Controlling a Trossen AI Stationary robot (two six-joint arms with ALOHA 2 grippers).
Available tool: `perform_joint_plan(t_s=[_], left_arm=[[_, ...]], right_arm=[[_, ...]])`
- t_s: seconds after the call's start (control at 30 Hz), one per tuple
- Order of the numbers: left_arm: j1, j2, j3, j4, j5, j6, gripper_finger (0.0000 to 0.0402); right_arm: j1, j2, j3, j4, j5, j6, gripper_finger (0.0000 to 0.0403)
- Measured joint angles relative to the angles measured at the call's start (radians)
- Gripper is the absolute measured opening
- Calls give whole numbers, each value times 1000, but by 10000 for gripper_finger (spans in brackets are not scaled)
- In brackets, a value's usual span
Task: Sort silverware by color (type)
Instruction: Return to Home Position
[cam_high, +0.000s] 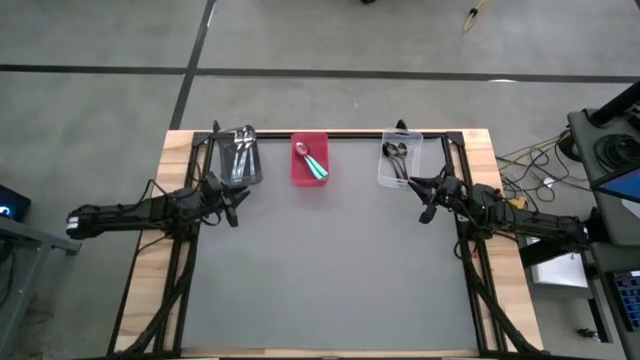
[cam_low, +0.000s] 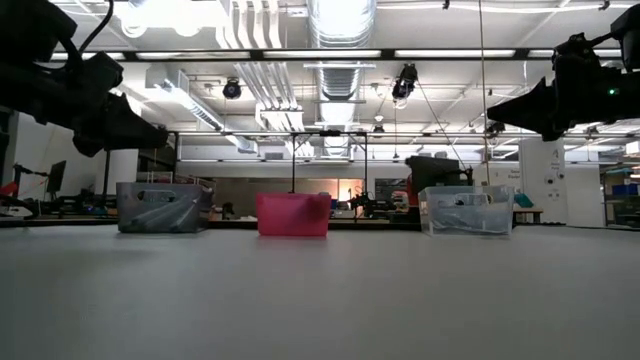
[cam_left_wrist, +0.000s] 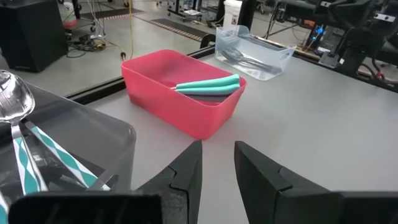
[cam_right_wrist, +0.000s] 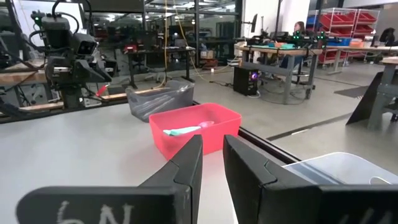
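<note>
Teal-handled spoons (cam_left_wrist: 208, 86) lie in the red bin (cam_left_wrist: 180, 115), the middle of three along the counter's (cam_high: 330, 270) far edge. Patterned spoons (cam_high: 243, 148) sit in the grey bin (cam_high: 240, 180) and black spoons (cam_high: 396, 158) in the clear bin (cam_high: 384, 180). No spoon shows loose, so sorting looks finished. The left gripper (cam_high: 232, 208) and right gripper (cam_high: 428, 203) hover by the outer bins, fingers (cam_left_wrist: 186, 174) narrowly apart and empty.

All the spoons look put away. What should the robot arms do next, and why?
Probably just pull both arms back to rest. The left gripper and right gripper hover empty above the grey tabletop, which shows no loose spoons, and the teal-handled spoons lie inside the red plastic bin.
</note>
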Motion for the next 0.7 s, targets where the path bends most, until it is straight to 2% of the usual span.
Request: perform_joint_plan(t_s=[0.7], left_arm=[[0, 11, 3, 6, 0, 0, 76]], right_arm=[[0, 0, 0, -1, 0, 0, 57]])
